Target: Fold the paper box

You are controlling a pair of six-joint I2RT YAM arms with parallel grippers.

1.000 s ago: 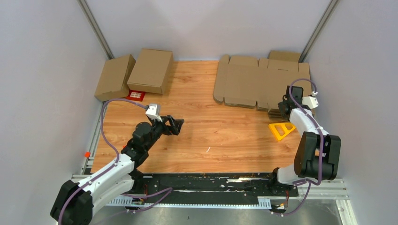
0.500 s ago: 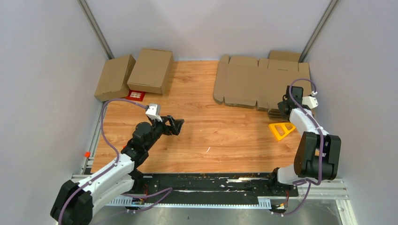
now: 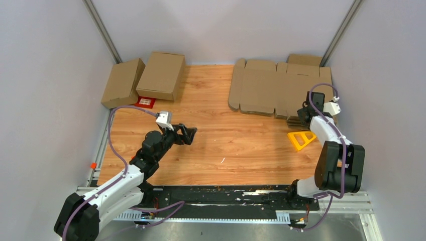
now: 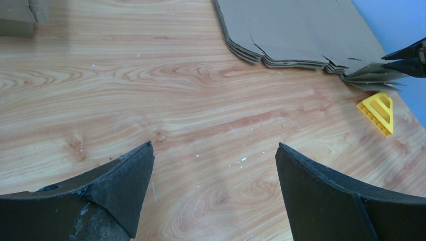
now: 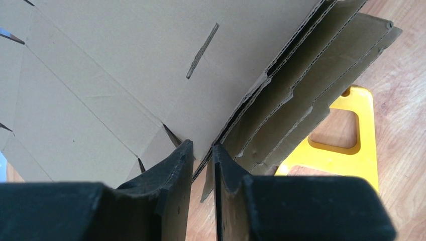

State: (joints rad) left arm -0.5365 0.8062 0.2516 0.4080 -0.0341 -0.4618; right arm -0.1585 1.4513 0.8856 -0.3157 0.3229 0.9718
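Observation:
The paper box [image 5: 125,75] is the top flat brown sheet with creases and a slot, lying on the sheaf of cardboard sheets [image 3: 279,86] at the back right. My right gripper [image 5: 203,145] is at the sheaf's near right corner [image 3: 300,114], with its jaws almost together, around the top sheet's corner. That corner is lifted off the fanned lower layers [image 5: 311,85]. My left gripper [image 4: 215,145] is open and empty, hovering over bare wood left of centre [image 3: 190,134].
Two folded brown boxes [image 3: 123,82] [image 3: 161,75] stand at the back left, with a small red card [image 3: 145,102] in front of them. A yellow triangular tool [image 3: 300,138] lies just in front of the right gripper. Grey walls close in on both sides.

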